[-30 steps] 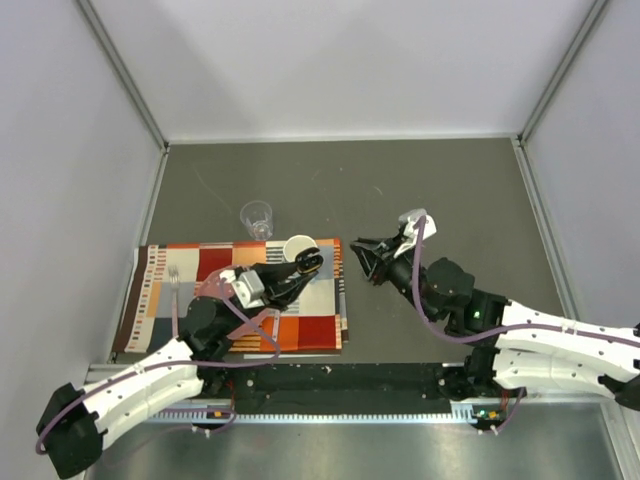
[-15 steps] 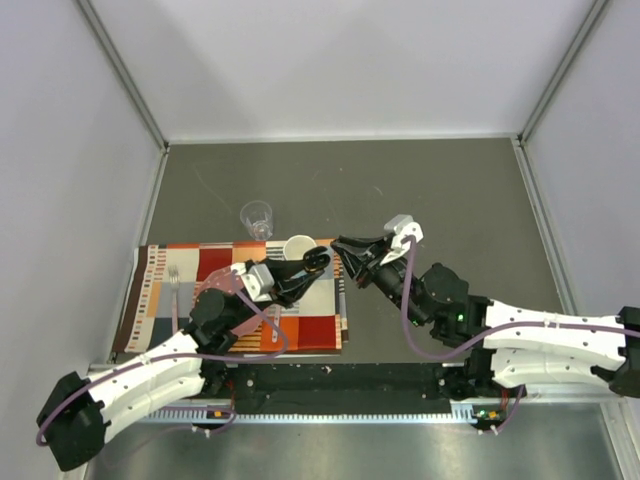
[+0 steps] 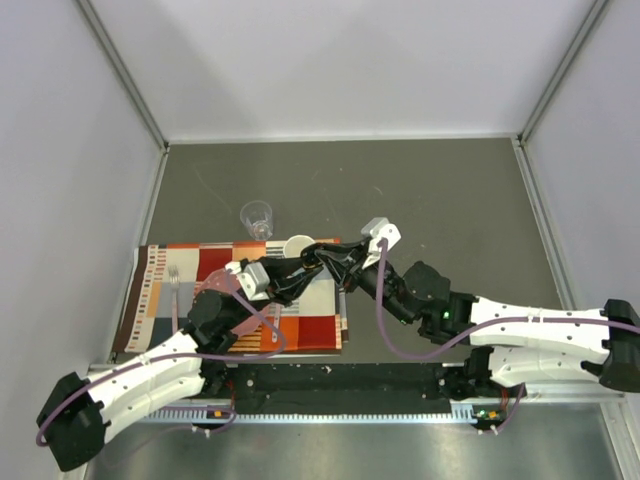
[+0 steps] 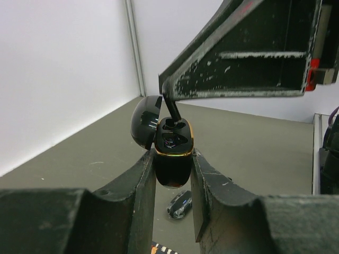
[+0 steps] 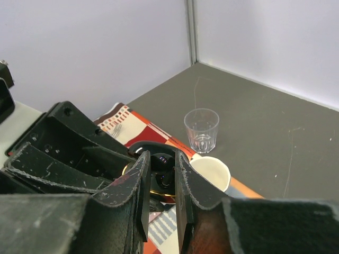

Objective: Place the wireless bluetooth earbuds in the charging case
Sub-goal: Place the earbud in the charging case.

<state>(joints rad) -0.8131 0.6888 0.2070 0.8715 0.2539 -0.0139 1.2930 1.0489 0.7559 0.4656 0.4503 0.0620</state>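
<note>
My left gripper (image 4: 173, 172) is shut on the black charging case (image 4: 173, 156), held upright off the mat. Its gold-rimmed mouth faces up and its lid (image 4: 144, 123) is swung open to the left. My right gripper (image 5: 161, 159) reaches in from the right and is shut on a small black earbud (image 5: 163, 160). The earbud's stem (image 4: 171, 110) dips into the case's mouth. In the top view both grippers meet at the case (image 3: 311, 262), just in front of the white mug. No other earbuds show.
A white mug (image 3: 297, 245) and a clear glass (image 3: 257, 217) stand just behind the grippers. A checked placemat (image 3: 190, 300) with a fork (image 3: 174, 288) lies under the left arm. A second black oval case (image 4: 180, 204) lies on the table below the held one.
My right arm has swung left, from well apart from the case to right over it, bringing the earbud to its mouth. My left gripper has barely moved.
</note>
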